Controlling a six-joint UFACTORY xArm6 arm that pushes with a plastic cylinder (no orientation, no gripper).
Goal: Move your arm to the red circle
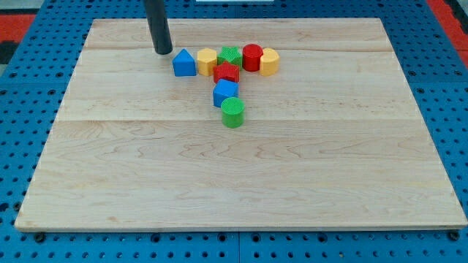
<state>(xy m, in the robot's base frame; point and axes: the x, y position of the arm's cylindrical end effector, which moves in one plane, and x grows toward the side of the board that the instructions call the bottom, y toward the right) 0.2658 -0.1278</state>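
Observation:
The red circle [252, 56] is a red cylinder in a cluster of blocks near the view's top centre. My tip [163, 52] stands on the board to the left of the cluster, just up and left of a blue triangular block [184, 63]. Between my tip and the red circle lie a yellow block [207, 61] and a green star [230, 55]. A yellow block [270, 61] touches the red circle on its right. A red star [227, 72] lies below the green star.
A blue block [224, 93] and a green cylinder [232, 112] run down from the red star. The blocks rest on a wooden board [241, 183] set on a blue pegboard table [22, 146].

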